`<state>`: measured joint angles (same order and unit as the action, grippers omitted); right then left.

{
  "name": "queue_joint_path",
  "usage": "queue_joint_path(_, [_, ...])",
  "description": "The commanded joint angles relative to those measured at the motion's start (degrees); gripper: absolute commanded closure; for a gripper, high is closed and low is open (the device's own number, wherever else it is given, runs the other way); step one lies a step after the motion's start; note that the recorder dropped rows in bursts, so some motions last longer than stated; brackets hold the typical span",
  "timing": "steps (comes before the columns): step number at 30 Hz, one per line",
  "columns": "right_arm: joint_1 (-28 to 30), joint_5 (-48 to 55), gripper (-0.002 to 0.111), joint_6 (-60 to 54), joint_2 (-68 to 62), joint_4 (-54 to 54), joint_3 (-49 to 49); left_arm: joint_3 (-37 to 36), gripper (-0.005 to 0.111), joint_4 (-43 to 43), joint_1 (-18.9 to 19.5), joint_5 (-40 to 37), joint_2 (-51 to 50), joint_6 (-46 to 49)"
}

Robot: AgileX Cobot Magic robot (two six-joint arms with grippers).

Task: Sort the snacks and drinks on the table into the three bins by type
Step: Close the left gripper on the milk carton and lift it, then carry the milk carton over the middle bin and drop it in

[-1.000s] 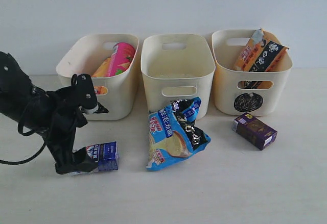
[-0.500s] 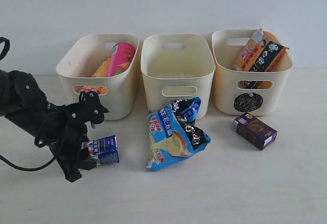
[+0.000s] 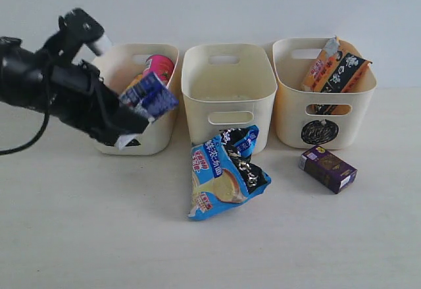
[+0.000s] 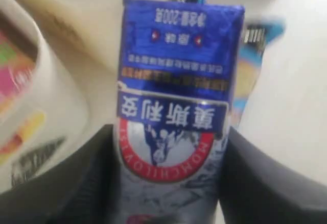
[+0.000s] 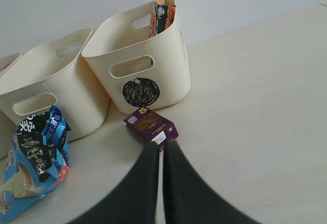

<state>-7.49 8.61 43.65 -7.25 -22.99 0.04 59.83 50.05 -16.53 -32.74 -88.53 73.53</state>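
My left gripper [image 3: 135, 114] is shut on the white-blue carton [image 3: 150, 96], holding it in the air in front of the left bin [image 3: 125, 51]. The left wrist view shows the carton [image 4: 176, 81] between both dark fingers. A pink chip cylinder [image 3: 158, 65] stands in that bin. The blue bag [image 3: 223, 174] lies on the table [image 3: 329, 236] before the middle bin [image 3: 228, 95]. The dark purple carton [image 3: 327, 168] lies before the right bin [image 3: 289, 105], which holds the orange-black bag [image 3: 335, 70]. My right gripper [image 5: 162, 150] is shut and empty, in the air well away from the purple carton [image 5: 150, 126].
The right bin bears a black circle mark [image 3: 320, 131]. A corner of the left bin's triangle mark [image 3: 131, 142] shows below the gripper. The middle bin's mark is hidden behind the blue bag. A pale wall runs behind the bins. The right arm is outside the exterior view.
The left gripper has lifted the white-blue carton off the table, up and to the right, to the front of the left bin. Nothing else has moved.
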Motion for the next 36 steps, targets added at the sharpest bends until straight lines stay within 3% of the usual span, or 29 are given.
queue_joint_path(1, [0.22,0.02,0.108,-0.30,-0.23,-0.07,-0.04,2.74,0.102,14.09,-0.14,-0.03,5.26,0.28])
queue_joint_path(7, [0.22,0.02,0.108,-0.17,-0.23,-0.07,-0.04,8.82,0.102,37.62,-0.14,-0.07,3.47,5.15])
queue_joint_path(12, [0.22,0.02,0.108,-0.33,-0.23,-0.07,-0.04,14.05,0.102,49.80,-0.14,-3.21,-1.37,8.44])
queue_joint_path(18, [0.22,0.02,0.108,-0.23,-0.23,-0.07,-0.04,22.53,0.102,49.90,-4.32,-2.96,-9.50,10.57])
queue_joint_path(26, [0.22,0.02,0.108,-0.34,-0.23,-0.07,-0.04,32.99,0.102,49.90,-9.80,11.75,-19.44,13.85])
queue_joint_path(36, [0.22,0.02,0.108,-0.34,-0.23,-0.07,-0.04,39.24,0.102,49.90,-10.64,13.25,-29.73,14.43])
